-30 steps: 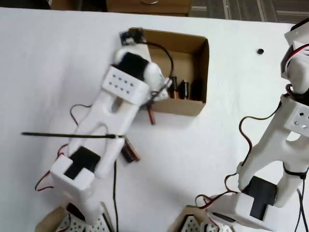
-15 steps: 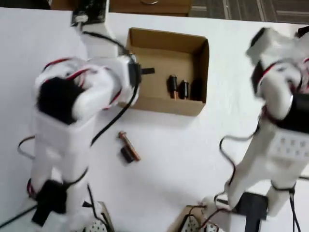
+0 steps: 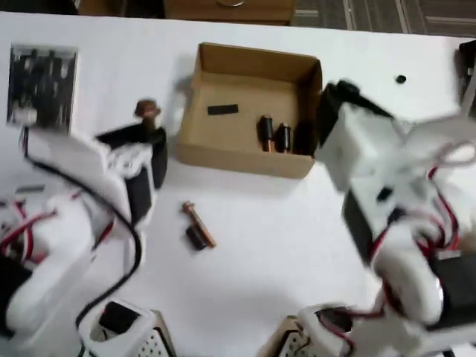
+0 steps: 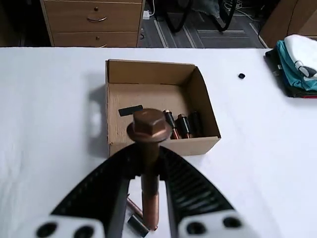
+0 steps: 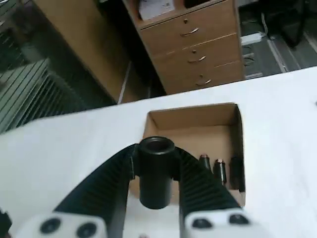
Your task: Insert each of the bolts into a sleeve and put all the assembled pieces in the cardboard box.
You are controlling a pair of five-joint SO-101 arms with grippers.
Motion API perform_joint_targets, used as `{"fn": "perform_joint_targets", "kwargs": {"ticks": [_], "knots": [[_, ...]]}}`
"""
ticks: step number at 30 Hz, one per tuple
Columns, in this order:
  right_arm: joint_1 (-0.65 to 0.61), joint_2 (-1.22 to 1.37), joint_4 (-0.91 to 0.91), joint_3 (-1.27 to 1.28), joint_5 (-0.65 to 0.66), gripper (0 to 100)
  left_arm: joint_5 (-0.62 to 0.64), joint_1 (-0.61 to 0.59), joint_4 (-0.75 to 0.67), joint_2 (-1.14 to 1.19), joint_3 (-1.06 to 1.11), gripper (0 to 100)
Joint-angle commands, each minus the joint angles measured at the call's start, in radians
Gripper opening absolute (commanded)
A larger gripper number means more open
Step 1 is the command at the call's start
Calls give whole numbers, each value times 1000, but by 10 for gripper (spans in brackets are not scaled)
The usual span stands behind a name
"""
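Arms have both shifted in the last half second. The left one has drawn back from over the cardboard box [image 3: 253, 162] to its left side, the left tool [image 4: 148, 161] clamped on a copper bolt [image 4: 149, 131] held head up. The right arm has swung in beside the box's right wall, its right tool [image 5: 156, 158] gripping a black sleeve [image 5: 156, 173]. Assembled pieces [image 3: 274, 134] lie in the box, and a loose bolt and a loose sleeve lie on the surface [image 3: 297, 238] in front.

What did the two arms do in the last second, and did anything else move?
The left gripper pulled back from the cardboard box and rose; it holds a bolt upright. The right gripper, shut on a black sleeve, swung in toward the box. The box, the pieces inside it, the loose bolt and the loose sleeve stayed put.
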Motion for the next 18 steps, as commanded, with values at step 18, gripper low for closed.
{"fn": "perform_joint_targets", "kwargs": {"ticks": [18], "knots": [[-76,-947,-504,1418,301,22,81,57,-359,-446,664,23]]}}
